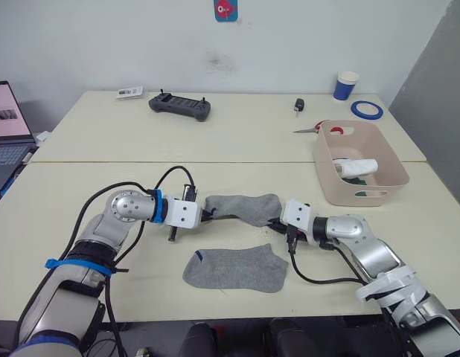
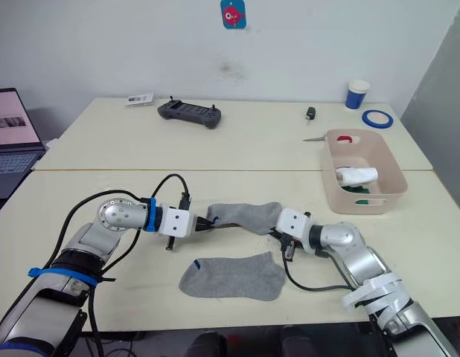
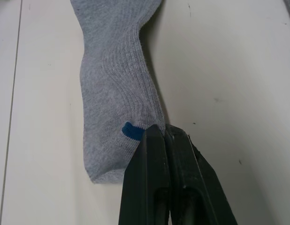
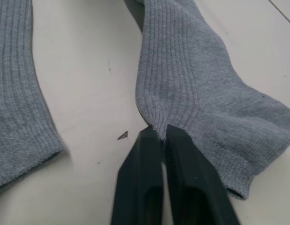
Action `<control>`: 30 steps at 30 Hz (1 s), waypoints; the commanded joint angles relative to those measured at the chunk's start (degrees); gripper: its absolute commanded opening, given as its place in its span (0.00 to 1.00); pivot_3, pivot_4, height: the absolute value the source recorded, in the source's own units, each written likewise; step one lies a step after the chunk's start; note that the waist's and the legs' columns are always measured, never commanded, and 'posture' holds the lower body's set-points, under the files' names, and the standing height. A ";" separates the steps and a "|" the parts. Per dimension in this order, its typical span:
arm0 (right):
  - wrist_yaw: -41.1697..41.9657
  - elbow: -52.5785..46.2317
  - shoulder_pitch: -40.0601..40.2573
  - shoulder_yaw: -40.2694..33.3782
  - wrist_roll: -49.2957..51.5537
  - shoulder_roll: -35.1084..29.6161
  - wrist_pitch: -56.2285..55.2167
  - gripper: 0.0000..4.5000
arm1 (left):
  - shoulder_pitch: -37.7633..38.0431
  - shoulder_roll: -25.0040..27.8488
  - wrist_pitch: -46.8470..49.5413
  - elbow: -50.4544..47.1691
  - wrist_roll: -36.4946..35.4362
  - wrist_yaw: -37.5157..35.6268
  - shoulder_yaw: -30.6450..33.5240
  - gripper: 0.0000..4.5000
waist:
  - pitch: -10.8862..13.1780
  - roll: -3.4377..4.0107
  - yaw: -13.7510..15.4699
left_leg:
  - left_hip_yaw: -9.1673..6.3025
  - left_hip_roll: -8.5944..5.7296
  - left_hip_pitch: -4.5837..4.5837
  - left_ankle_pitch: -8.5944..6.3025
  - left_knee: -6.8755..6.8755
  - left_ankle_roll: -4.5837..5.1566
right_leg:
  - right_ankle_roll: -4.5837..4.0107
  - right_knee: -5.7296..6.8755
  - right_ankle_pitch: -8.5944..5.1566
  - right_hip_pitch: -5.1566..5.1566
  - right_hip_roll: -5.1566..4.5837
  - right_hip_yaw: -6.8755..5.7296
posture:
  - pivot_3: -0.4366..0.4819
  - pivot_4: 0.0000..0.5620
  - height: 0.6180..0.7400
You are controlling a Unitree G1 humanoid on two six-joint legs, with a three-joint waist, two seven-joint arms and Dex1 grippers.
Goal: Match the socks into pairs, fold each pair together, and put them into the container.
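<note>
Left hand (image 3: 163,133), right hand (image 4: 163,133) pinching grey sock (image 1: 243,207) (opposite ends)

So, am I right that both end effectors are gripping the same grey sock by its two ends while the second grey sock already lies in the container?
Not quite: the second grey sock lies flat on the table, nearer the robot, as the left eye view shows. The container stands apart on the robot's right. The rest holds: the left end effector and right end effector each pinch one end of the same grey sock.
</note>
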 commanded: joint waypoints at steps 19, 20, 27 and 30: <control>1.69 -26.49 -2.97 -17.40 35.43 -5.32 51.05 0.00 | 5.67 15.83 73.50 -37.01 -41.36 -17.93 7.73 0.00 | 0.04 0.02 -0.47 | -0.12 0.00 0.27 0.00 0.03 0.00 | -0.35 0.70 -0.36 -0.02 0.01 -0.10 | 0.48 0.27 1.00; 0.57 -24.09 -3.98 -17.24 35.58 -4.37 52.75 0.00 | 4.95 15.08 74.41 -34.69 -40.11 -18.36 6.25 0.00 | 0.04 0.02 -0.58 | -0.12 -0.02 0.28 0.01 0.05 0.01 | -0.36 0.70 -0.35 -0.02 0.02 -0.08 | 0.48 0.27 1.00; -2.68 -5.70 -11.30 -11.28 28.05 -0.35 49.15 0.00 | -5.91 3.83 69.45 -9.56 -27.31 -16.73 -1.89 0.00 | 0.04 0.01 -0.35 | -0.14 -0.01 0.03 0.00 0.02 0.04 | -0.41 0.68 -0.43 -0.24 0.10 -0.10 | 0.48 0.27 1.00; -2.79 0.68 -14.50 -9.61 24.66 0.71 45.94 0.00 | -11.59 -0.46 62.74 2.91 -21.63 -15.65 -3.00 0.00 | 0.04 0.01 -0.20 | -0.14 -0.01 -0.06 0.00 0.03 0.06 | -0.58 0.67 -0.33 -0.35 0.13 -0.07 | 0.48 0.27 1.00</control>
